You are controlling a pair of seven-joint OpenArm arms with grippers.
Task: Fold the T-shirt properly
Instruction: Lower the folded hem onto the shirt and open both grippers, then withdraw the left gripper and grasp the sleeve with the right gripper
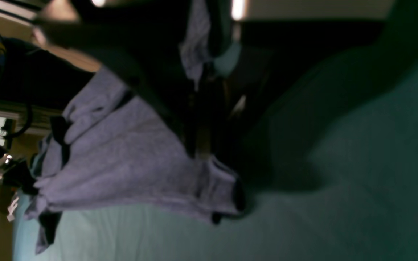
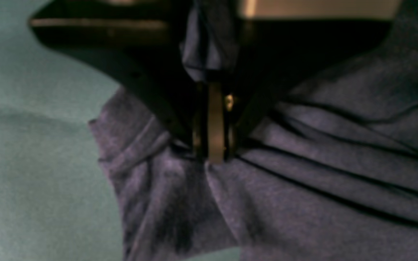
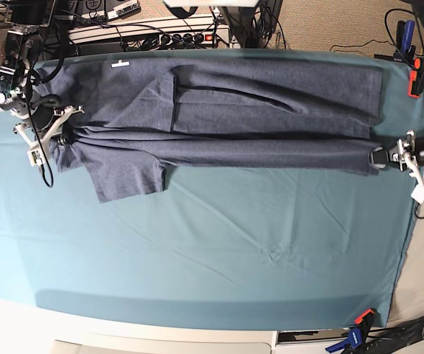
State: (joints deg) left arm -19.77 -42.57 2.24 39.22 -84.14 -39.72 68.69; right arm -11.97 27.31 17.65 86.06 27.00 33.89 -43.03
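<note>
1. Table cloth (image 3: pixel 212 258), teal, covers the whole bench; front half bare.
2. T-shirt (image 3: pixel 226 110) lies along the far edge, stretched flat. Long axis runs side to side between the two arms. One sleeve (image 3: pixel 127 173) sticks out toward the front near the right arm's end.
3. Right gripper (image 3: pixel 63 136): clamped tight on the shirt's edge at the base view's left end; wrist view shows cloth bunched in the jaws.
4. Left gripper (image 3: pixel 380 156): pinched tight on the opposite edge, base view's right end.
5. Judgement: each arm holds its own end, and the pinched front edge is taut between them. Any fold must carry that edge across the long axis, both arms together.
</note>
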